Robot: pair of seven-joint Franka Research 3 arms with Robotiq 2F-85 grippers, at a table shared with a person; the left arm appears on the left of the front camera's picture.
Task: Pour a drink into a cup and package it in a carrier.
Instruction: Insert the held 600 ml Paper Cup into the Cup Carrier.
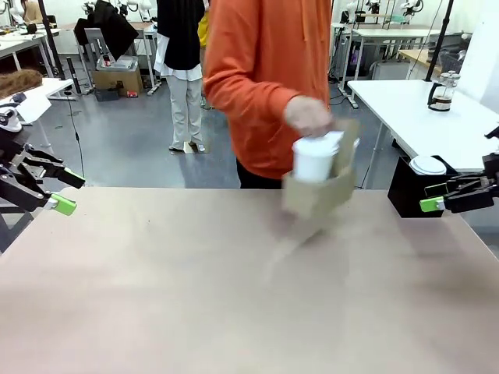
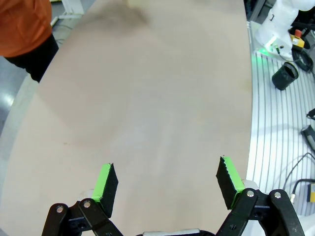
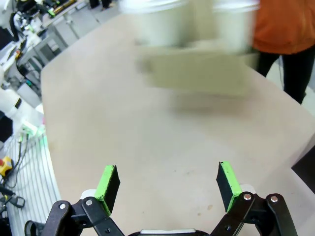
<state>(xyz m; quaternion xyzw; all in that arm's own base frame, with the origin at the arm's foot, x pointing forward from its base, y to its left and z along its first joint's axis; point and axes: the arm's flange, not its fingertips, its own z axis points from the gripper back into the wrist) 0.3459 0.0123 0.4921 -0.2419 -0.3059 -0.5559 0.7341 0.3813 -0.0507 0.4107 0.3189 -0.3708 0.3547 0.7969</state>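
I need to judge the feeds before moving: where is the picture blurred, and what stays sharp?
Front view: the carrier, the cup in it and the person's hand are smeared by motion, while the table and the black box are crisp. Right wrist view: carrier and cups blur heavily, but the right end effector is sharp. Left wrist view: sharp throughout, apart from wide-angle bending at the table edges.

blurred: carrier [image 1: 318,195] and cup [image 1: 314,159], smeared in front and right wrist views | hidden: carrier handle, probably under person's hand [image 1: 309,114] | cut off: left gripper [image 1: 48,188] by frame edge
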